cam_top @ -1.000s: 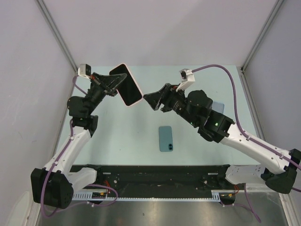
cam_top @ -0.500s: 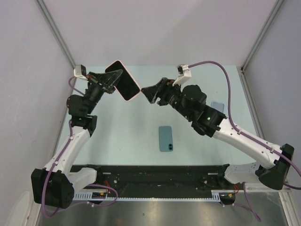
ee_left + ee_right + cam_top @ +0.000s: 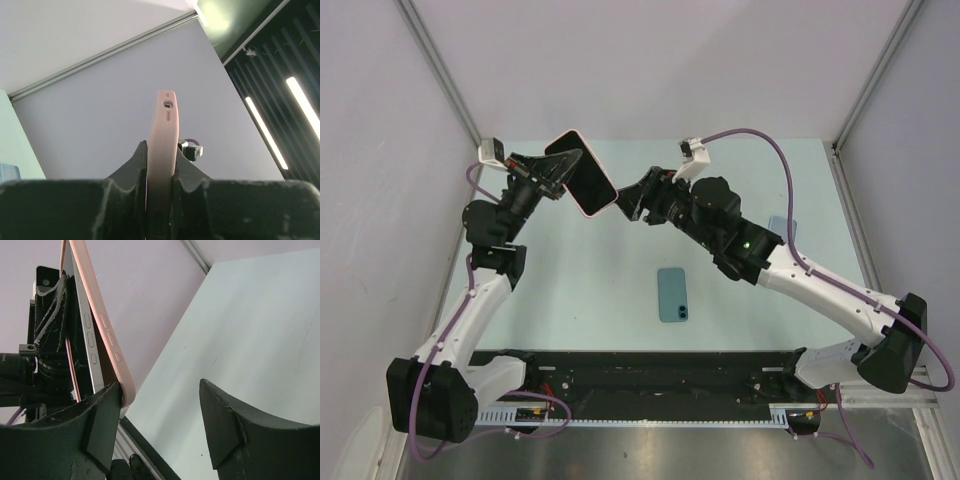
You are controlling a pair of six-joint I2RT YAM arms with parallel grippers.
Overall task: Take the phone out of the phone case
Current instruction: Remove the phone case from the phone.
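Note:
My left gripper is shut on a phone in a pink case and holds it up in the air at the back left, dark screen facing up. In the left wrist view the case is edge-on, clamped between the jaws of the gripper. My right gripper is open at the case's lower right corner. In the right wrist view its left finger touches the pink case. The phone's silver edge shows beside the case rim. The open gripper holds nothing.
A teal phone-shaped item lies flat on the pale green table in front of the arms. A blue flat item is partly hidden behind my right arm. Walls close in at left, right and back.
My right gripper has moved left and down to the phone's lower corner. My left gripper has shifted slightly left with the cased phone still in it.

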